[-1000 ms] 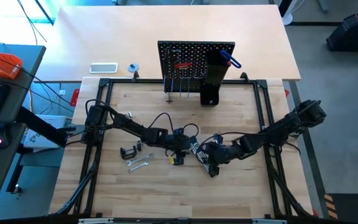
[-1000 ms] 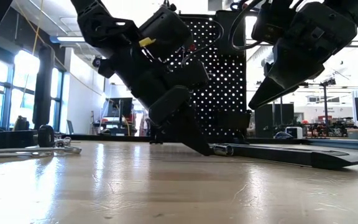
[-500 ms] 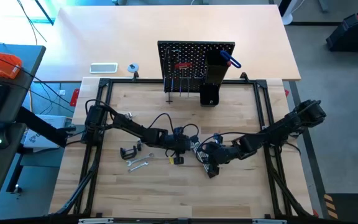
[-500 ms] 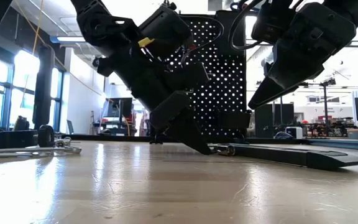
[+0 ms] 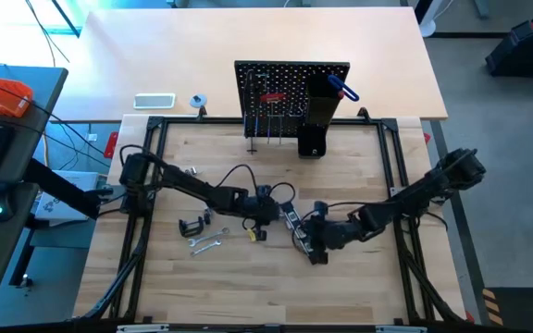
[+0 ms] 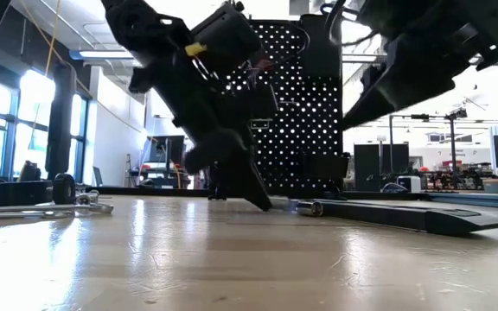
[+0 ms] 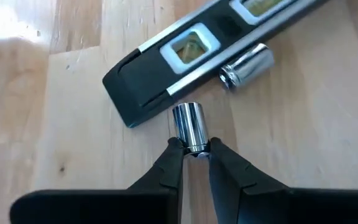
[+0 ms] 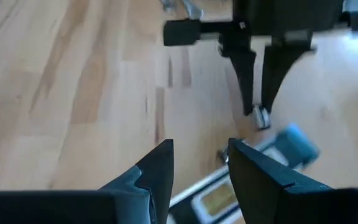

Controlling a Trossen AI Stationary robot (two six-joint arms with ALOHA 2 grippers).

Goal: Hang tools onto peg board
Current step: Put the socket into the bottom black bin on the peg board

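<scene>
Your left gripper [image 7: 194,154] is clamped on a silver socket [image 7: 189,126] mid-table, beside the black-and-silver bar [image 7: 166,74]. Right gripper [image 8: 199,165] hovers apart, empty. Peg board [image 5: 280,92] stands far back, hooks hard to make out.

High view: we are looking down at a slant from well above, taking in the whole table [image 5: 248,287] and the peg board [image 5: 290,88] at its far edge.
Low view: we are sitting at table-top height, facing level across toward the peg board [image 6: 305,112] and the room behind.
Left wrist view: we are looking close down on the black-and-silver bar [image 7: 185,56].
Right wrist view: we are facing across the table centre, sharing that bar [image 8: 222,193] with the left wrist view.
</scene>
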